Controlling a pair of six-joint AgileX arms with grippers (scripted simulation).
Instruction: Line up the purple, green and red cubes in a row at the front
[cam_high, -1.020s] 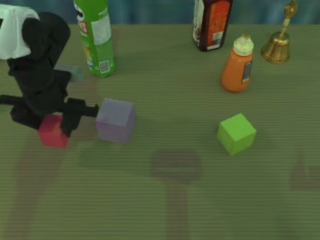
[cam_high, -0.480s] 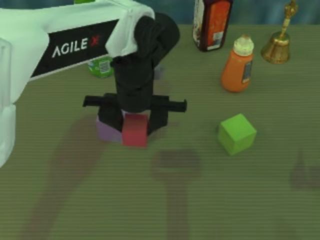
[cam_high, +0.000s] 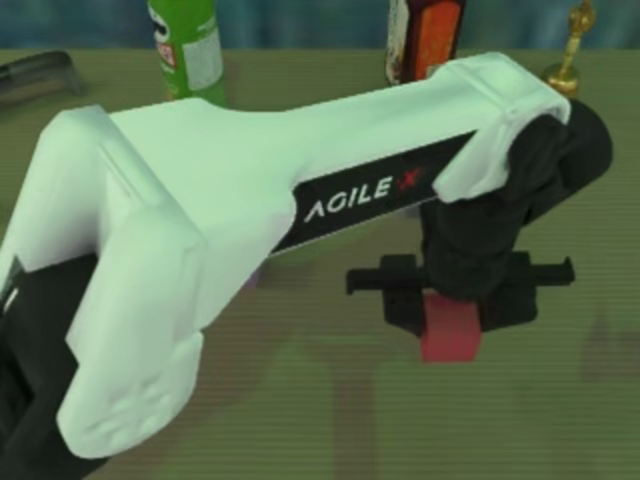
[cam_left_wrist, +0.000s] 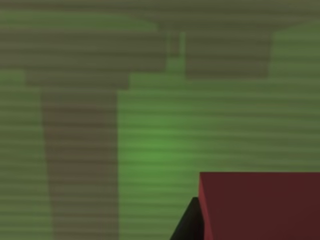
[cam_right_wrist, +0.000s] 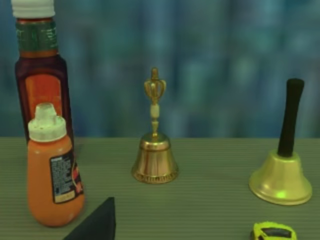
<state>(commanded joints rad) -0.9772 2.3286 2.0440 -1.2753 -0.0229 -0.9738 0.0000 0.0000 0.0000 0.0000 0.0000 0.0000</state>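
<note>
My left arm reaches across the table from the left in the top view. Its gripper (cam_high: 450, 322) is shut on the red cube (cam_high: 450, 335), which hangs right of centre. The left wrist view shows the red cube (cam_left_wrist: 260, 207) close up beside one dark finger (cam_left_wrist: 189, 225), with green ground and shadows beneath. The arm and gripper hide the lime-green cube and the lilac-purple cube in the top view. Only a dark corner of my right gripper (cam_right_wrist: 97, 225) shows in its wrist view, and it is out of the top view.
At the back stand a tall green can (cam_high: 190, 50) and a dark sauce bottle (cam_high: 425, 40). The right wrist view shows the orange bottle (cam_right_wrist: 52, 170), a gold bell (cam_right_wrist: 155, 160), a black-handled bell (cam_right_wrist: 282, 175) and a yellow toy car (cam_right_wrist: 274, 231).
My left gripper has carried the red cube from the left, past the purple cube, to right of centre. The arm now covers the purple and green cubes.
</note>
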